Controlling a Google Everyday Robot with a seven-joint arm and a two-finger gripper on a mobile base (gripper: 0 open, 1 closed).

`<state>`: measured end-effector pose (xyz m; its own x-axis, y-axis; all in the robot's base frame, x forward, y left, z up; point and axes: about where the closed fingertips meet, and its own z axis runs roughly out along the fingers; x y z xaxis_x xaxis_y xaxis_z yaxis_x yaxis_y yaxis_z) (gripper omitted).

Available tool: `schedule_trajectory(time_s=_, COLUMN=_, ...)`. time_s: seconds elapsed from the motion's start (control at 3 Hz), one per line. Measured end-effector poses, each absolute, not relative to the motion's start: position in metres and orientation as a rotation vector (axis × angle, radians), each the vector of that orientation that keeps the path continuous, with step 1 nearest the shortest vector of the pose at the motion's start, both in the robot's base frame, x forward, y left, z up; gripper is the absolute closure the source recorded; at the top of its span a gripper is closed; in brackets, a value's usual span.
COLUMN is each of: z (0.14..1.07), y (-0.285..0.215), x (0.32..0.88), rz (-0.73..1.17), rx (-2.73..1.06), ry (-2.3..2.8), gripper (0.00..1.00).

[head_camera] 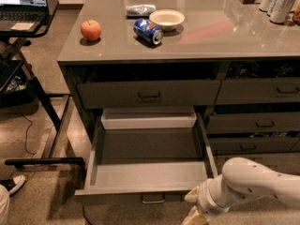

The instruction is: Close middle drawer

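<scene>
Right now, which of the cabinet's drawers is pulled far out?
The middle drawer in the left-hand stack, pulled out below the shut top drawer; its grey inside shows. The end effector sits by its front right corner.

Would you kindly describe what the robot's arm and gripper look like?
The arm is a smooth, rounded white shell with a few dark dots and no visible cables. The gripper, at the bottom edge by the middle drawer front, is pale cream.
</scene>
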<state>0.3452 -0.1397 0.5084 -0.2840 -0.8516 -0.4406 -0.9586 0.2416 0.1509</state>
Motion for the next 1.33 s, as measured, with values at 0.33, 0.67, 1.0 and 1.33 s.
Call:
schedule_trajectory(time_s=0.33, z=0.464, y=-0.134, x=0.348, rz=0.612, rx=-1.651, ry=2.286, gripper=0.65)
schedule_trajectory(time_s=0.67, z=0.438, y=-0.124, x=0.360, rz=0.625, rx=-1.638, ry=2.288, gripper=0.88)
schedule_trajectory(time_s=1.0, z=0.427, y=-0.117, x=0.382, rz=0.589, rx=-1.641, ry=2.272, gripper=1.00)
schedule_trajectory(time_s=1.33, z=0.421, y=-0.113, x=0.413, rz=0.539, rx=-1.650, ry=2.239, gripper=0.81)
